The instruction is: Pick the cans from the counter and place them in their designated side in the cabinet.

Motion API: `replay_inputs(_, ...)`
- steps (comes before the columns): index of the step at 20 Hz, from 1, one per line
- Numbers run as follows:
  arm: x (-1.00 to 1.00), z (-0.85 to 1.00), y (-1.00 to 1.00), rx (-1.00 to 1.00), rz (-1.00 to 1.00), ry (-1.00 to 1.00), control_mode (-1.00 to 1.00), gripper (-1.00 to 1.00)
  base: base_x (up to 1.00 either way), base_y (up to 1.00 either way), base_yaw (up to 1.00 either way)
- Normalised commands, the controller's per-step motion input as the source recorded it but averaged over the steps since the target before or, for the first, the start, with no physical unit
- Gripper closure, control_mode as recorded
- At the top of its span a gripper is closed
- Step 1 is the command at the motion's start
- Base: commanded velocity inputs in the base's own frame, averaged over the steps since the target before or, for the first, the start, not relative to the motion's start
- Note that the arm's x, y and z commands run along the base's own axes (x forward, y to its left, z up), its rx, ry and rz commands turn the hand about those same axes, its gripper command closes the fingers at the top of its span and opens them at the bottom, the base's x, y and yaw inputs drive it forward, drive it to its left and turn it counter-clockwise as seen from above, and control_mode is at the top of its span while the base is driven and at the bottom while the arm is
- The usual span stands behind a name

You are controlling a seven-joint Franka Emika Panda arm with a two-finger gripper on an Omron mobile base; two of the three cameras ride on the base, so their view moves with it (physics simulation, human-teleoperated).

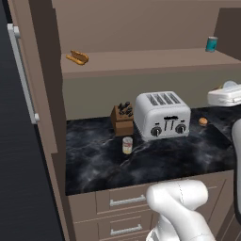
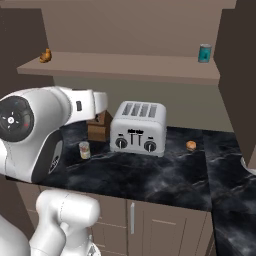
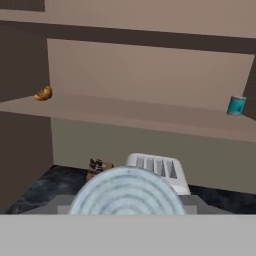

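My gripper [image 1: 224, 90] hangs at the right edge of the left base view, above the counter [image 1: 155, 162] and right of the toaster. It is shut on the red-orange can [image 3: 127, 194], whose pale ribbed lid fills the bottom of the hand view and hides the fingertips. A sliver of orange and the pale top [image 1: 229, 85] show at the hand. The cream-yellow can [image 1: 127, 145] [image 2: 85, 150] with a red band stands upright on the counter in front of the knife block. The hand looks at the open cabinet and its shelf board [image 3: 140, 117] [image 1: 141, 61].
A teal can [image 1: 212, 44] [image 3: 236, 105] stands at the shelf's right end, and a brown pastry [image 1: 77, 57] [image 3: 43, 93] lies at its left. A silver toaster [image 1: 162, 114], a knife block [image 1: 122, 119] and a small round orange item [image 1: 203, 121] are on the counter.
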Motion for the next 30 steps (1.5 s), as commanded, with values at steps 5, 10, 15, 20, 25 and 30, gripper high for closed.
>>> replay_inputs(5, 0.00, 0.15, -0.05, -0.01, 0.00, -0.02, -1.00, 1.00, 0.00, 0.00, 0.00)
replay_inputs(10, 0.00, 0.15, -0.07, 0.00, 0.00, 0.00, -1.00, 1.00, 0.00, 0.00, 0.00)
replay_inputs(15, 0.06, 0.08, -0.05, 0.00, 0.00, 0.00, -1.00, 1.00, 0.00, 0.00, 0.00)
replay_inputs(20, 0.18, 0.01, -0.03, 0.00, 0.00, 0.00, -1.00, 1.00, 0.00, 0.00, 0.00)
replay_inputs(25, 0.24, 0.02, -0.04, 0.00, 0.00, 0.00, -1.00, 1.00, 0.00, 0.00, 0.00)
replay_inputs(30, 0.14, 0.13, -0.07, 0.00, 0.00, 0.00, -1.00, 1.00, 0.00, 0.00, 0.00)
